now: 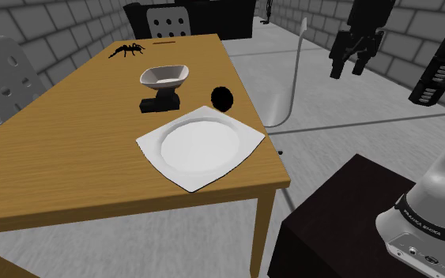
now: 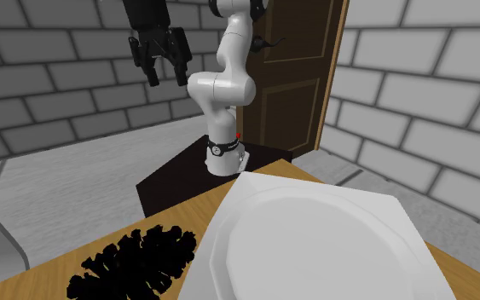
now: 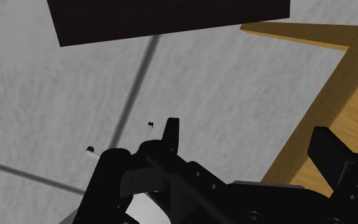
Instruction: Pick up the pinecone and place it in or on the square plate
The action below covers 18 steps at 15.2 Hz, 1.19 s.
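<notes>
The end effector [image 1: 348, 69] hangs high over the grey floor [image 1: 347, 126], off the counter's [image 1: 62, 150] edge and well apart from everything on it; seen from the shoulder view it sits at about 2 o'clock from the square plate [image 1: 201, 146]. Its two black fingers [image 3: 171, 130] stand wide apart with nothing between them, and the wrist view looks past them onto floor, a corner of the wooden counter [image 3: 355, 83] and the dark stand [image 3: 171, 19]. The pinecone [image 1: 221, 97], drawn plain black, lies on the counter just beside the plate's far corner, at about 1 o'clock from the plate's middle. The plate is white, with a round well, and lies flat near the counter's near edge. At 11 o'clock from it stands a white bowl [image 1: 164, 77] on a black base, and farther along the same line a black spider [image 1: 126, 50]. In the second exterior view the pinecone [image 2: 135, 264] lies at 9 o'clock of the plate [image 2: 315, 247], with the end effector [image 2: 167, 75] high behind them.
</notes>
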Each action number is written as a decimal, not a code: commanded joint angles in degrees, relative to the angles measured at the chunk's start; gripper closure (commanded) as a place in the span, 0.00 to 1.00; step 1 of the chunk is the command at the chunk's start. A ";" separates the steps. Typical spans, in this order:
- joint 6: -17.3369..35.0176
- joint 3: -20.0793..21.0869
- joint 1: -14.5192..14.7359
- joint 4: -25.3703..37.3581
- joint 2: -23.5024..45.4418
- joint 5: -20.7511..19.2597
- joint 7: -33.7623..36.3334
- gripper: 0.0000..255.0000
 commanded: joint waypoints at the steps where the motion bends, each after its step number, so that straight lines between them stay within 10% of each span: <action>1: 0.00 0.00 0.00 0.00 0.00 0.00 0.00 0.00; 18: 9.22 8.46 2.10 28.69 39.42 1.92 13.22 0.00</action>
